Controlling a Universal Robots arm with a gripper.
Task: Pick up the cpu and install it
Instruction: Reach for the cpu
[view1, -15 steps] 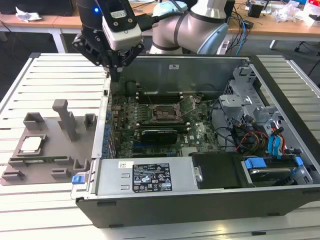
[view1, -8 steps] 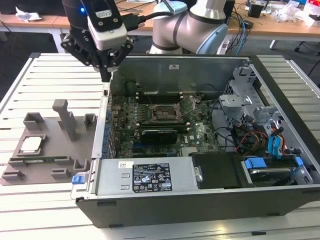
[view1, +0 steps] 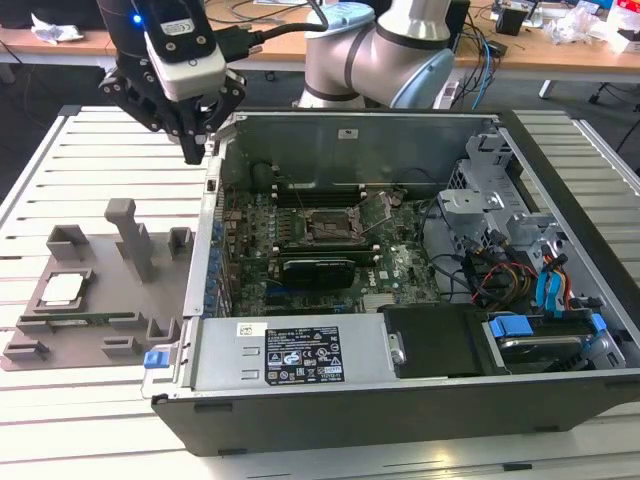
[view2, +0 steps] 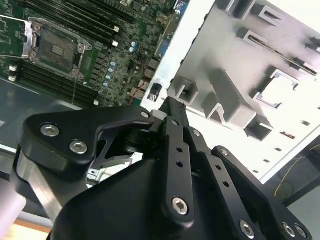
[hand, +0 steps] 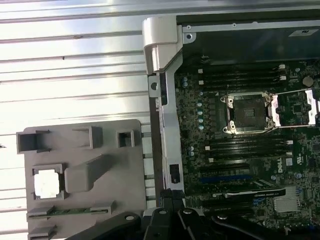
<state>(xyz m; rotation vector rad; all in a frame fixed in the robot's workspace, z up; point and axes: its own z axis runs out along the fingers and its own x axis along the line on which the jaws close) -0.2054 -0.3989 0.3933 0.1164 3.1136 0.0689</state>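
Note:
The cpu (view1: 62, 289) is a small pale silver square lying flat in a recess of the grey holder plate (view1: 100, 320), at the exterior view's left of the open computer case. The first wrist view shows the cpu (hand: 47, 182) in that same recess. My gripper (view1: 195, 150) hangs high above the case's left wall near its back corner, well clear of the cpu. Its fingers (view2: 170, 107) are shut together with nothing between them. The open cpu socket (view1: 330, 225) sits on the motherboard, and shows as the socket (hand: 247, 112) in the first wrist view.
The case (view1: 400, 420) lies on its side on a slatted white table (view1: 60, 180). Inside are a black card (view1: 318, 266), cables and a drive cage (view1: 480, 210) at the exterior view's right. Upright posts (view1: 130, 235) rise from the holder plate.

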